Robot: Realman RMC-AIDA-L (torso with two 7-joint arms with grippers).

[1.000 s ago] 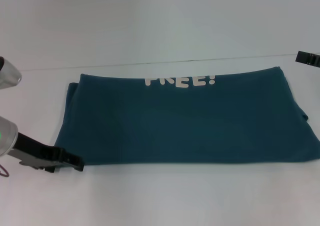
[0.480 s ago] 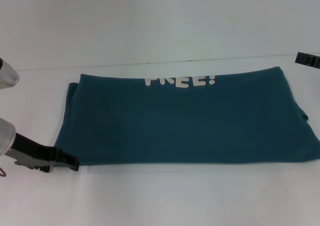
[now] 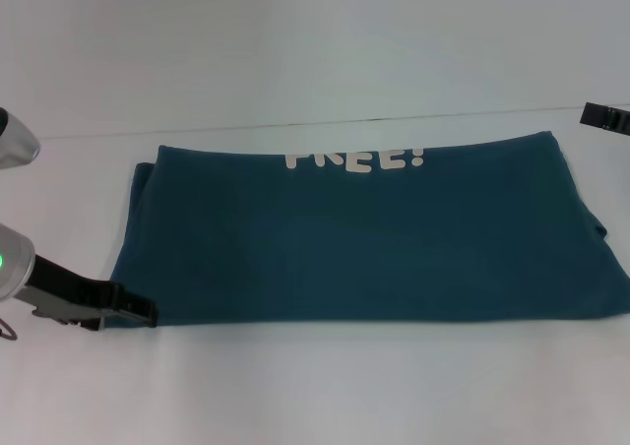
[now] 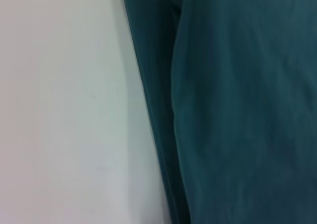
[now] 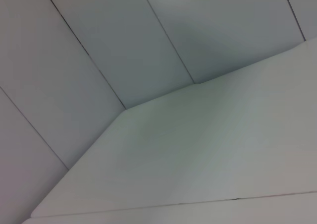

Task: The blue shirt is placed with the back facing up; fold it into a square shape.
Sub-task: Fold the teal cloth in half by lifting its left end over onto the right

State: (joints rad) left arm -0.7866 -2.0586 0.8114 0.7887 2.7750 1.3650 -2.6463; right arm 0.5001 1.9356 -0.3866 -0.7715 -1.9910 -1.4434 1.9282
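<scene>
Looks like a bare test lab: a plain white table [image 3: 315, 386] against blank pale wall panels [image 5: 99, 45], nothing homely.

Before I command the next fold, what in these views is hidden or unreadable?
- Left end effector, head view: whether it is pinching the blue shirt is too small to tell.
- Right end effector, head view: cut off by the frame edge.
- "FREE!" lettering: top half hidden by the fold.
- Collar, sleeves: folded under.
- Right wrist view: no shirt.
</scene>
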